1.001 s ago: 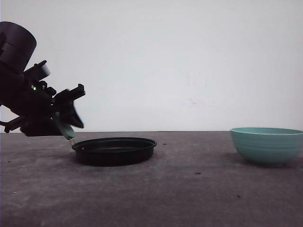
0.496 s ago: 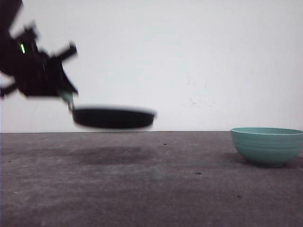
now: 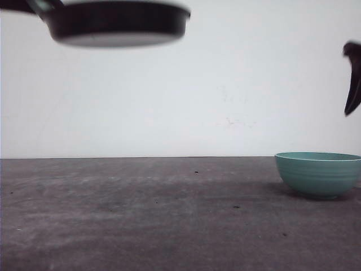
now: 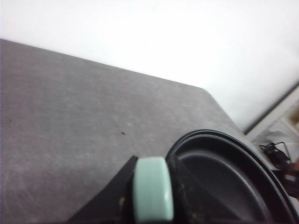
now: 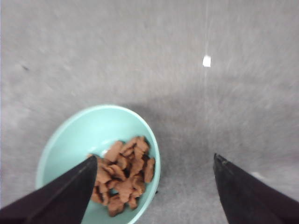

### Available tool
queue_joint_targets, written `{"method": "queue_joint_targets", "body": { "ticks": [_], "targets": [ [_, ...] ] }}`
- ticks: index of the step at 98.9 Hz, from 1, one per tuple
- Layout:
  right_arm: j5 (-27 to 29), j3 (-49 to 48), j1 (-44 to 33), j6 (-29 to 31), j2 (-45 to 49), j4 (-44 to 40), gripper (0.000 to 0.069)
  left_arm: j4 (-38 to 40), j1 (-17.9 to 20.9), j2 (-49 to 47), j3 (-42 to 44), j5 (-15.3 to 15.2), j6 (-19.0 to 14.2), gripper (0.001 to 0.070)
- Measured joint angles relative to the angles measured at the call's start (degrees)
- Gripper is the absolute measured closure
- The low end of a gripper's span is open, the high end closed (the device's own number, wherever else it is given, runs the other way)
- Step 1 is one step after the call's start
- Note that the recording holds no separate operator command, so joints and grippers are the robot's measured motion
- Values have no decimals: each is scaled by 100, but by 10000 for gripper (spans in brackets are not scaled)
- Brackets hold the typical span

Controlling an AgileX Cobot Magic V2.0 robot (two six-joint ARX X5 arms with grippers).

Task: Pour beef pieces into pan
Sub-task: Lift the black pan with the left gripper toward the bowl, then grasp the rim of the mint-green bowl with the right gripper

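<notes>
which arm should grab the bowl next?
Right. The right gripper hangs open above the teal bowl holding the beef pieces. The left gripper is shut on the pan handle, lifted high.

**Blur, crops and hidden beef**

Pan [image 3: 118, 22] up high in the front view, smeared with motion blur, handle cut off at the top edge. Right gripper [image 3: 353, 79] cropped at the frame's side. Beef pieces [image 5: 122, 173] partly hidden behind a dark finger [image 5: 60, 196].

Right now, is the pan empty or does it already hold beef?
Empty: the pan shows a bare black inside, and the beef pieces sit heaped in the teal bowl.
</notes>
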Motion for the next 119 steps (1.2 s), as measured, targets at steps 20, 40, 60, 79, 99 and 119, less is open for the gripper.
{"method": "queue_joint_targets", "body": {
  "ticks": [20,40,60,79,99,119],
  "targets": [
    [-297,0,0,55,861,365,206,-601,-127,-859,0,92,-28,653],
    [-337,0,11,162,1344,717,268,-981,-140,-1349,0,111,-39,653],
    [-339,9,11,315,1663,984,408,-1108,-140,-1453,0,138,-131,653],
    [-321,9,11,455,1875,1075,561,-1126,-140,-1451,0,260,-201,653],
    [-343,11,15,584,1873,1255,666,-1257,-140,-1451,0,260,-238,653],
    [-566,140,15,601,1666,1025,669,-1252,-140,-1445,0,256,-236,653]
  ]
}}
